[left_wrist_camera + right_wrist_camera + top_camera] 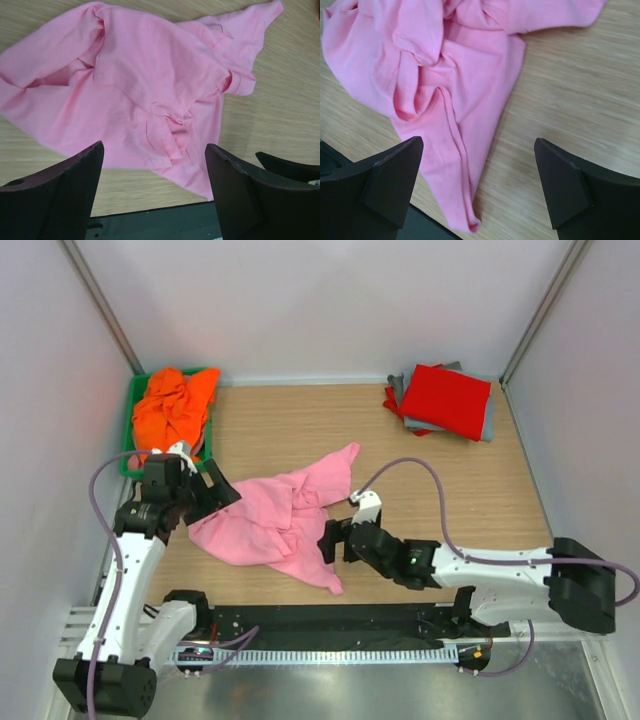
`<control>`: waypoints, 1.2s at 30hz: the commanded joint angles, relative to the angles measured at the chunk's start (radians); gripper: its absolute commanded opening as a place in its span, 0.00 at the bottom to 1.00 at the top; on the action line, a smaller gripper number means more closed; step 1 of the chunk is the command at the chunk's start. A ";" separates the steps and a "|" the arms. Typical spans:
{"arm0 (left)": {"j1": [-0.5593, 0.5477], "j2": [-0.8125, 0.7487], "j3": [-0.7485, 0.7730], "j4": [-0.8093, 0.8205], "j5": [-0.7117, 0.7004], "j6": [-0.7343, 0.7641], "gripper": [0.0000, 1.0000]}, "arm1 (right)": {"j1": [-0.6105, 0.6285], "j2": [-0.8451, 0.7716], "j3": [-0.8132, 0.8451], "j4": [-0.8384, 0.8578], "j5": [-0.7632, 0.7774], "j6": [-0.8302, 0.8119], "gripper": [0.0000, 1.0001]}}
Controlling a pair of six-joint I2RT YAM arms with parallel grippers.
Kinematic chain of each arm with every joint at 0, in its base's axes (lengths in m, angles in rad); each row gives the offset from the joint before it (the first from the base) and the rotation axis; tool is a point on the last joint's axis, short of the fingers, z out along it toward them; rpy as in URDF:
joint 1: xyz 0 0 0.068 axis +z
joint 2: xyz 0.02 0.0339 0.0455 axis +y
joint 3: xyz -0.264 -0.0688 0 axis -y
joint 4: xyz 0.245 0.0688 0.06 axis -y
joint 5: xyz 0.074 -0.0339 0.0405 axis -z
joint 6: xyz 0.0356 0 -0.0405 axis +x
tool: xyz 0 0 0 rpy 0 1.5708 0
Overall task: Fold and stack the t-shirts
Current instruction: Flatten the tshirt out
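1. Left gripper (pixel 218 492): jaws spread wide, nothing pinched, hanging at the left edge of the pink t-shirt (pixel 280 520).
2. Right gripper (pixel 332 538): jaws apart as well and empty, poised over the shirt's near right side, where the cloth tapers to a point by the table's front edge.
3. The pink t-shirt lies crumpled mid-table between the two grippers, folds bunched up, one flap reaching toward the back.
4. Behind the left arm, a green bin (pixel 212 425) sits in the back-left corner with a bright orange t-shirt (pixel 175 405) heaped inside.
5. Back right, well apart from the pink one, a folded red t-shirt (pixel 445 400) tops a grey t-shirt (pixel 488 426).
6. A purple cable (pixel 405 460) loops over the bare wooden table (pixel 280 430), just right of the pink shirt.
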State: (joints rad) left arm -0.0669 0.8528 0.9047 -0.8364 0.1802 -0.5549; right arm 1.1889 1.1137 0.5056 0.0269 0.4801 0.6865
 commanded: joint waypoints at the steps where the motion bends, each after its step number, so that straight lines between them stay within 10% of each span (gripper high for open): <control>1: 0.001 0.060 0.011 0.129 0.073 -0.089 0.82 | 0.006 0.104 0.151 0.044 -0.011 -0.059 0.99; 15: -0.001 -0.118 -0.046 0.014 -0.038 0.001 0.84 | -0.008 0.667 0.608 -0.021 -0.195 -0.018 0.70; 32: -0.001 -0.158 -0.070 0.056 -0.025 0.006 0.84 | -0.086 0.831 0.725 -0.105 -0.210 0.025 0.52; 36: -0.001 -0.161 -0.070 0.056 -0.024 0.006 0.84 | -0.086 0.862 0.758 -0.110 -0.227 0.021 0.33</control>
State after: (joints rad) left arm -0.0677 0.7044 0.8322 -0.8124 0.1356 -0.5671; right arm 1.1004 1.9564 1.2110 -0.0944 0.2710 0.7059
